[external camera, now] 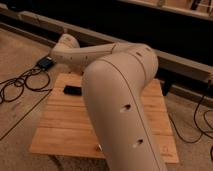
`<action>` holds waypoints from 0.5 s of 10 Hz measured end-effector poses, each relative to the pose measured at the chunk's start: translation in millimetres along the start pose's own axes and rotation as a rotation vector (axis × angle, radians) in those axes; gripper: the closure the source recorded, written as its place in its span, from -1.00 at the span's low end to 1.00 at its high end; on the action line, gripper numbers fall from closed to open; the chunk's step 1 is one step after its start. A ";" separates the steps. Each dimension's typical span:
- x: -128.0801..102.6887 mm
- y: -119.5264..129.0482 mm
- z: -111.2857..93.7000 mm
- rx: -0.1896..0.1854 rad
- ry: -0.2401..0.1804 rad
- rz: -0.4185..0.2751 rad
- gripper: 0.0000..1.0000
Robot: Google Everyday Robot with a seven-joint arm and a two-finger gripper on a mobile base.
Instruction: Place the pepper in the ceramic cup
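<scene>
Behind the big white robot arm [120,100], which covers much of the wooden table [60,125], the pepper and the ceramic cup are hidden. The gripper is hidden too, near the table's back left, so I cannot tell if it holds anything. A small flat black thing [72,90] lies on the table.

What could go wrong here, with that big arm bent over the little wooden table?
The arm blocks most of the table from this camera. The gripper, pepper and ceramic cup are out of sight, so a miss might go unnoticed. The arm could also knock the small black object near it.
</scene>
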 end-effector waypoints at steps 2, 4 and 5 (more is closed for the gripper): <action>1.2 -1.6 0.1 -0.008 -0.001 -0.002 1.00; 1.0 0.4 -0.4 -0.009 -0.002 -0.004 1.00; 1.1 0.4 -0.4 -0.009 -0.002 -0.004 1.00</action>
